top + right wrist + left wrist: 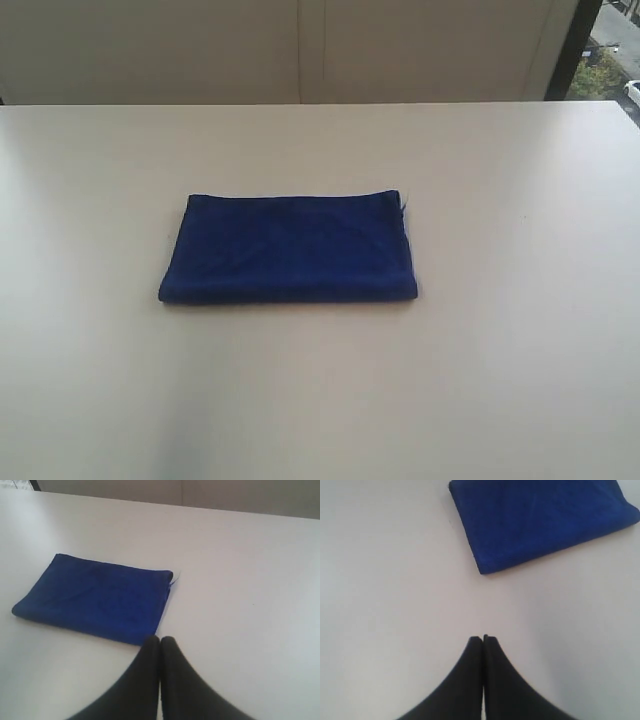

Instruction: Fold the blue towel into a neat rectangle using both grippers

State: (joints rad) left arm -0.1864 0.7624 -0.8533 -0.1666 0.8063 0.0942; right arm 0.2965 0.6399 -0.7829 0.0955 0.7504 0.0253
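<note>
The blue towel lies folded into a flat rectangle near the middle of the white table, a small white tag at its far right corner. No arm shows in the exterior view. In the left wrist view the towel lies well apart from my left gripper, whose black fingers are pressed together with nothing between them. In the right wrist view my right gripper is shut and empty too, its tips high above the table and well away from the towel.
The pale table runs back to a beige wall. A dark window frame stands at the far right corner.
</note>
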